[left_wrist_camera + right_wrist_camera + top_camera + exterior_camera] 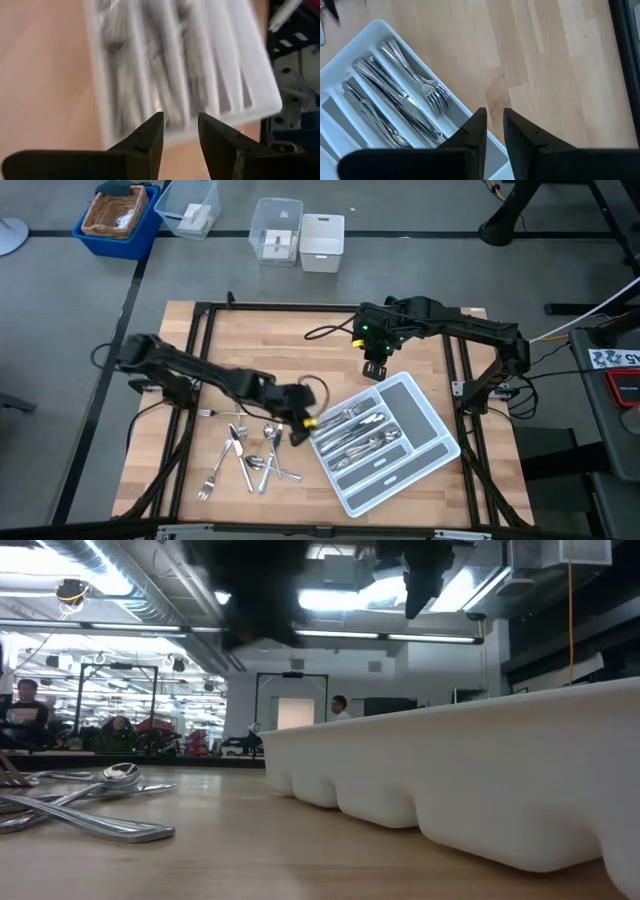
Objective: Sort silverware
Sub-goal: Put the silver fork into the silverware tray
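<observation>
Over tray [432, 442] edge | left gripper [305, 423] parted, empty | right gripper [374, 368] hovering

Shiny metal silverware [250, 460], matt plastic tray [440, 442], wood table [270, 340].

No legible text, labels, brands or numbers anywhere. A white tag [612, 359] at the far right edge carries dark marks, too small to read.

A light grey compartmented tray [432, 442] is lying lower right on the wooden table [270, 340]; clear plastic boxes [276, 230] and a blue basket [118, 218] are sitting along the top.
</observation>
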Robot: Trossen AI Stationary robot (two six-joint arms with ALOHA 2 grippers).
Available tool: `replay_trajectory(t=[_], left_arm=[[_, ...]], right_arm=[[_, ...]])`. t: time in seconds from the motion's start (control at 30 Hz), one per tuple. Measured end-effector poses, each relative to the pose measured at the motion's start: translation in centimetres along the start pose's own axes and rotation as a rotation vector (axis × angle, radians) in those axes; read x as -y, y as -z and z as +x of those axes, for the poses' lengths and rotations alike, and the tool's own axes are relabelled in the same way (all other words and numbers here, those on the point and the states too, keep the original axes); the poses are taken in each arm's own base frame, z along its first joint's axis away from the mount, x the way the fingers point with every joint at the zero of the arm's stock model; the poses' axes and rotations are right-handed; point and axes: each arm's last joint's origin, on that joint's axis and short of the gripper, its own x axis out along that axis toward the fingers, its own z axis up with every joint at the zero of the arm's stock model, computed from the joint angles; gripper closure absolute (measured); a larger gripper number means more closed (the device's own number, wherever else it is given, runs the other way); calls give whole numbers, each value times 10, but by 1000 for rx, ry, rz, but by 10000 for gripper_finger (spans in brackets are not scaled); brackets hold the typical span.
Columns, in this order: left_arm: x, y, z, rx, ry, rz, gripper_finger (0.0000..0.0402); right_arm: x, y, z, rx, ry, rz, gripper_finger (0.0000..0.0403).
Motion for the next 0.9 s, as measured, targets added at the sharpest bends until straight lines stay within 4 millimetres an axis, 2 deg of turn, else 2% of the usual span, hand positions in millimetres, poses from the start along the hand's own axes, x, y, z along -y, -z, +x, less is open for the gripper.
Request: replay_trajectory(t=[0.1, 0.2, 0.4, 0.53, 0.7, 0.9], left_arm=[[-7, 7, -29, -82, -68, -117, 290], [-11, 19, -52, -178, -141, -119, 290], [-19, 47, -75, -398, -308, -92, 290], [-25, 61, -79, -467, -438, -245, 290], [-39, 79, -71, -472, -568, -464, 290], [-69, 104, -59, -472, -738, -709, 290]], right_arm=[[0, 0, 0, 1, 0, 0, 338], [0, 0, 0, 1, -1, 0, 338], [-1, -1, 0, 6, -35, -1, 338], [-2, -4, 0, 35, -70, -3, 338], [-3, -8, 0, 79, -101, -6, 338], [-3, -10, -1, 99, -102, -8, 338]])
